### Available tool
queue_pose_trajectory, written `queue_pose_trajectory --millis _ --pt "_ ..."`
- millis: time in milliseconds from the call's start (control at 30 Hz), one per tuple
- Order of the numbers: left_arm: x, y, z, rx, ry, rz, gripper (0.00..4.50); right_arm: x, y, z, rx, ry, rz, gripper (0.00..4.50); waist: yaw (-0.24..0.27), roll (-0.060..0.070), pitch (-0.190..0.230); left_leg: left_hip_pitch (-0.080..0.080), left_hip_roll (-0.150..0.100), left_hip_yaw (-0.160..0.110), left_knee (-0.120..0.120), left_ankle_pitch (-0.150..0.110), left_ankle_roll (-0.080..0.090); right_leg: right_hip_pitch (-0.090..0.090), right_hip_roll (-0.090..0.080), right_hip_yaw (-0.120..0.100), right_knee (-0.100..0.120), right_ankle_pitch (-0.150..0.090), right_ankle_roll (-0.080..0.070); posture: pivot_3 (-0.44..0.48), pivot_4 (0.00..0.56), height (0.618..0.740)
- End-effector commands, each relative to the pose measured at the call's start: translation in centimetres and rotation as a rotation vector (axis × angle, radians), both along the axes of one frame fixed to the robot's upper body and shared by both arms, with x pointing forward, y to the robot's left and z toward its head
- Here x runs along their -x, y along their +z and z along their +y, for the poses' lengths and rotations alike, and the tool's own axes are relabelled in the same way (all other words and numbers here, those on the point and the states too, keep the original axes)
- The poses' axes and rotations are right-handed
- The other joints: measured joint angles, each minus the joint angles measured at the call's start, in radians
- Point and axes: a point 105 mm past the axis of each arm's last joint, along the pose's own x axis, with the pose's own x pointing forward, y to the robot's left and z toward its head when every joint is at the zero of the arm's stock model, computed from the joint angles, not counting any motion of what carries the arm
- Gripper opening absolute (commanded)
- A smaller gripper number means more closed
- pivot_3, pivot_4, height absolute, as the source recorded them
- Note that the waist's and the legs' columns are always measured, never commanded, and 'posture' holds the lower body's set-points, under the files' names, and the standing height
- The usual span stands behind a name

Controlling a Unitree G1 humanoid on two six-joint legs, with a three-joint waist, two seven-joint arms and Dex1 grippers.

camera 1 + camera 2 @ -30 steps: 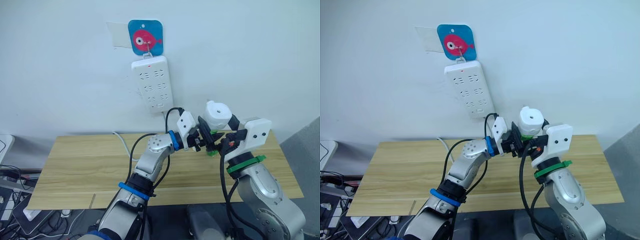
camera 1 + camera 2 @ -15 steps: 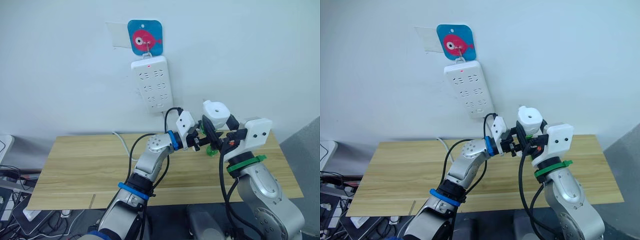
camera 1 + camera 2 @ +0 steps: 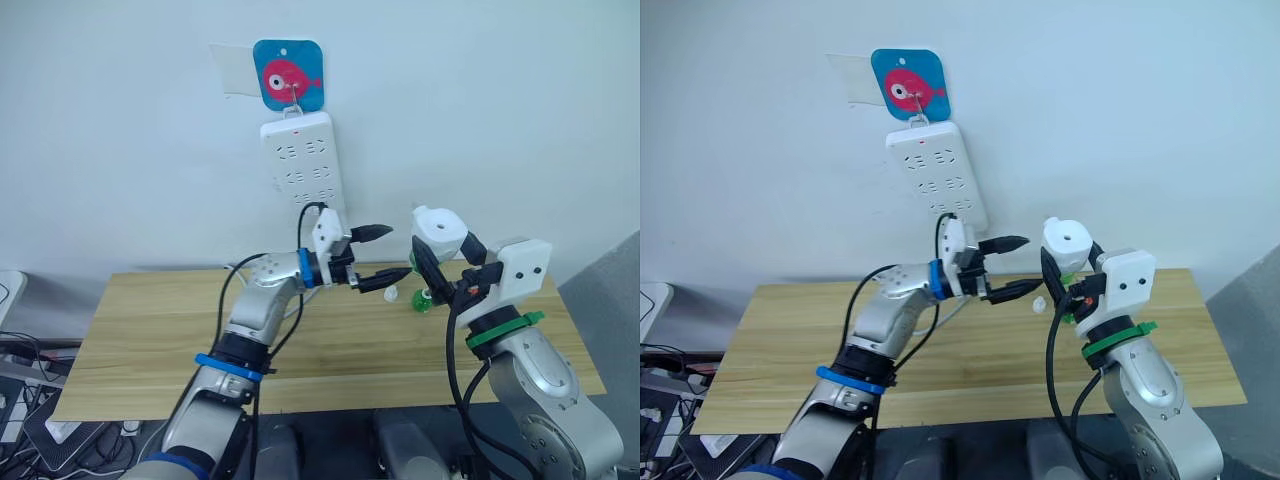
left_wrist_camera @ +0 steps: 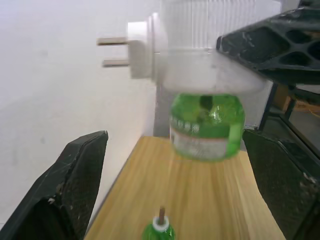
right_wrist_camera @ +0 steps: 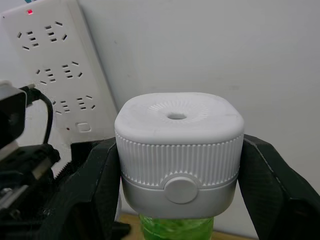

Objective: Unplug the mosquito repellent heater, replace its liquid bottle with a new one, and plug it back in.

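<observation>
While the right gripper (image 3: 440,262) clamps the small white rounded plastic mosquito repellent heater (image 3: 439,232) below and right of the long white wall power strip (image 3: 303,167), its green liquid bottle (image 4: 206,126) hangs beneath (light, probably slippery; grip its sides); left gripper (image 3: 378,256) gapes wide beside it

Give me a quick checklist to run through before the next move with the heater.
1. Heater clamped in right end effector: ok.
2. Green bottle attached under the heater: ok. Fully screwed in: cannot tell.
3. Left end effector open, apart from the heater: ok.
4. Plug pins bare, nothing covering them: ok.
5. Power strip has free sockets: ok.
</observation>
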Motion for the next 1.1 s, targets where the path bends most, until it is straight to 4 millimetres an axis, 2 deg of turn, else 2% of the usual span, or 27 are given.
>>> queue_pose_trajectory --millis 33,100,267,367,567,800,1100 --pt "2.4 2.0 2.3 -0.021 -0.143 0.036 4.50 0.4 0.8 0.0 -0.002 0.029 -0.053 2.91 -0.001 0.000 0.000 0.000 0.000 0.000 0.000 0.000 0.000 0.000 0.000 0.000 0.000 0.000 0.000 -0.115 0.156 0.740" --pt "2.9 2.1 3.7 -0.056 -0.149 0.063 4.50 0.4 0.7 0.1 0.001 0.043 -0.055 2.91 0.001 0.000 0.000 0.000 0.000 0.000 0.000 0.000 0.000 0.000 0.000 0.000 0.001 0.000 0.000 -0.109 0.154 0.740" --pt "2.1 3.0 7.0 -0.040 0.036 0.062 4.50 0.2 0.6 0.5 0.026 0.072 -0.061 2.91 0.015 -0.001 -0.001 0.000 0.000 0.000 0.000 0.000 0.000 0.000 -0.001 0.000 0.001 0.000 0.000 -0.083 0.154 0.740" --pt "1.1 3.3 9.9 0.011 0.235 0.039 4.50 0.1 0.8 0.9 0.023 0.098 -0.069 2.91 0.026 -0.001 -0.001 0.001 0.000 0.000 0.000 0.000 0.000 0.000 -0.001 0.000 0.001 0.000 0.000 -0.072 0.158 0.740" --pt "-1.1 4.2 13.7 0.060 0.446 -0.002 4.50 -0.1 1.0 1.7 0.010 0.142 -0.075 2.91 0.054 -0.002 -0.002 0.001 0.000 -0.001 0.000 0.000 0.000 0.000 -0.001 -0.001 0.002 0.000 0.000 -0.049 0.166 0.740" --pt "-4.9 4.6 13.0 0.037 0.400 -0.043 4.50 -0.6 1.6 2.4 0.013 0.173 -0.082 2.91 0.071 -0.004 -0.003 0.000 -0.001 -0.001 0.000 0.000 0.000 0.000 -0.001 -0.002 0.001 0.000 -0.001 -0.045 0.170 0.740" --pt "-7.3 4.6 9.4 -0.001 0.251 -0.051 4.50 -1.1 2.0 2.7 0.014 0.183 -0.083 2.91 0.064 -0.004 -0.003 -0.001 -0.001 -0.001 0.000 0.000 0.000 -0.002 -0.001 -0.002 0.001 0.000 -0.001 -0.079 0.175 0.740"
